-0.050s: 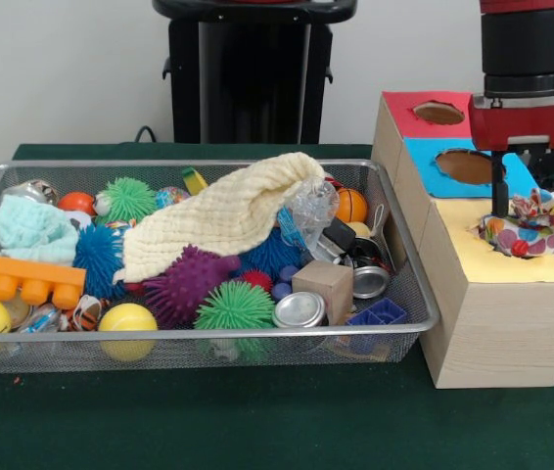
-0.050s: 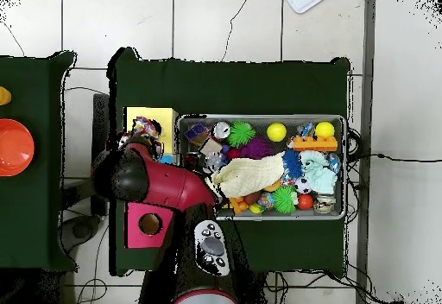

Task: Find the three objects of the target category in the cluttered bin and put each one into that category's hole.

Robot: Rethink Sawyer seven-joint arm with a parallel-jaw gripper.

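**Patterned cloth sits at the yellow hole**

While the gripper (image 1: 500, 201) hangs at the right of the front view, a crumpled cloth (image 1: 524, 227) printed with coloured dots and stripes lies bunched on the yellow panel of the wooden box (image 1: 497, 323), right over that panel's hole. A dark finger (image 1: 499, 186) reaches down to the cloth's left edge; whether the gripper is spread or pinching the fabric I cannot tell.

From the front, the box top also shows a blue panel (image 1: 424, 162) and a red panel (image 1: 404, 113), each with its own hole. Overhead, the red arm (image 2: 164, 184) covers the blue panel and much of the box, and the cloth appears only as a small colourful patch at the left of the frame.

Left of the box, the wire bin (image 1: 399, 284) holds a cream towel (image 1: 228, 211) draped over spiky balls, with a wooden cube (image 1: 323, 286), metal tins, yellow balls, an orange toy brick (image 1: 21, 279) and a pale blue cloth (image 1: 27, 230) around it
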